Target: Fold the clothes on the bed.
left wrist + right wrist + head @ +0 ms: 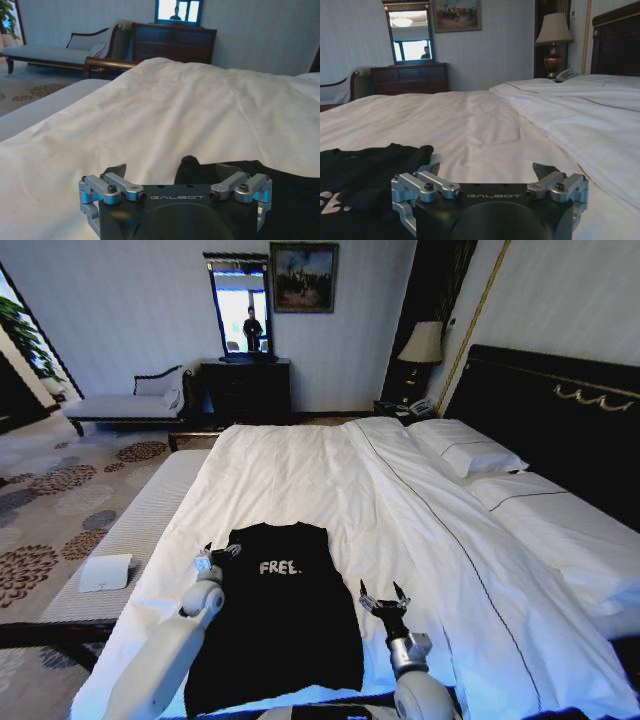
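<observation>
On the near part of the bed (pixel 330 470), the black T-shirt (pixel 275 615) lies flat on the white duvet, sleeves tucked in but body still at full width, with its white lettering facing up and its collar end pointing to the far side. My left gripper (pixel 218 552) hovers at the shirt's far left corner, jaws spread wide and holding nothing; my right gripper (pixel 385 602) sits just right of the shirt's right edge, over bare sheet, jaws also wide and empty.

My worry is the pinch. The fabric is soft and thin, and if I close too deep I judge I could catch the duvet along with the shirt and drag the bedding into the fold. The right gripper is off the cloth altogether, so closing there would grab only sheet. Uneven grips on the two corners would likely skew the fold or bunch the shirt sideways.
</observation>
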Robot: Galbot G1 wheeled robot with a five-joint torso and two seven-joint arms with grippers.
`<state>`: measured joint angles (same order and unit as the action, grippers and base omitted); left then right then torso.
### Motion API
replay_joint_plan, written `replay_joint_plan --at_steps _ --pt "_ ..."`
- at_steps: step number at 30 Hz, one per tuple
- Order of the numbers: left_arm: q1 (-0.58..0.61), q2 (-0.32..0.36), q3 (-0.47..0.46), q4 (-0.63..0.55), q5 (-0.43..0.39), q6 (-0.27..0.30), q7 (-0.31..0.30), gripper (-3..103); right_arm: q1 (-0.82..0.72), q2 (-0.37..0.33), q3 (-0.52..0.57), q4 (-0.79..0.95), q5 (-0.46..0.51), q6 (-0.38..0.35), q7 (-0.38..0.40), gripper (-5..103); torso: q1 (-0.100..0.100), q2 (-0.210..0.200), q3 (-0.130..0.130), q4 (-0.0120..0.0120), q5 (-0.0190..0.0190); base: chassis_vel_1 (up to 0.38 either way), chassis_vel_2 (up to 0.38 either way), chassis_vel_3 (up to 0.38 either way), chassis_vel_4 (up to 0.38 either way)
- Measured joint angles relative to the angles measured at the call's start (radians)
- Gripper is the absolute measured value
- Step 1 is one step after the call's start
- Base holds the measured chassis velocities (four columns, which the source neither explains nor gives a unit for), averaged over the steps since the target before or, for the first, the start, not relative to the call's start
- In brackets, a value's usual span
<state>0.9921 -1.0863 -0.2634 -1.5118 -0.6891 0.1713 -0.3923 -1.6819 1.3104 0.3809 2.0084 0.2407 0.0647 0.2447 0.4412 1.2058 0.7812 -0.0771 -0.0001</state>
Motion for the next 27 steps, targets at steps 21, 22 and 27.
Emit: replay_joint_plan --at_steps 21,22,27 --pt "-0.164 -0.038 0.054 0.206 -0.079 0.021 0.066 88 -0.001 -0.005 0.012 0.001 0.011 -0.003 0.001 100 0.0 0.0 0.0 0.0001 0.0 0.0 0.0 0.0 0.0" --pt "-0.172 -0.041 0.058 0.218 -0.075 0.027 0.059 86 0.0 -0.005 0.012 0.0 0.012 -0.003 0.001 100 0.0 0.0 0.0 0.0 0.0001 0.0 0.0 0.0 0.0" --pt "-0.208 -0.058 0.07 0.266 -0.072 0.042 0.04 82 0.01 -0.006 0.009 -0.002 0.024 -0.008 0.001 100 0.0 0.0 0.0 0.0 0.0001 0.0 0.0 0.0 0.0"
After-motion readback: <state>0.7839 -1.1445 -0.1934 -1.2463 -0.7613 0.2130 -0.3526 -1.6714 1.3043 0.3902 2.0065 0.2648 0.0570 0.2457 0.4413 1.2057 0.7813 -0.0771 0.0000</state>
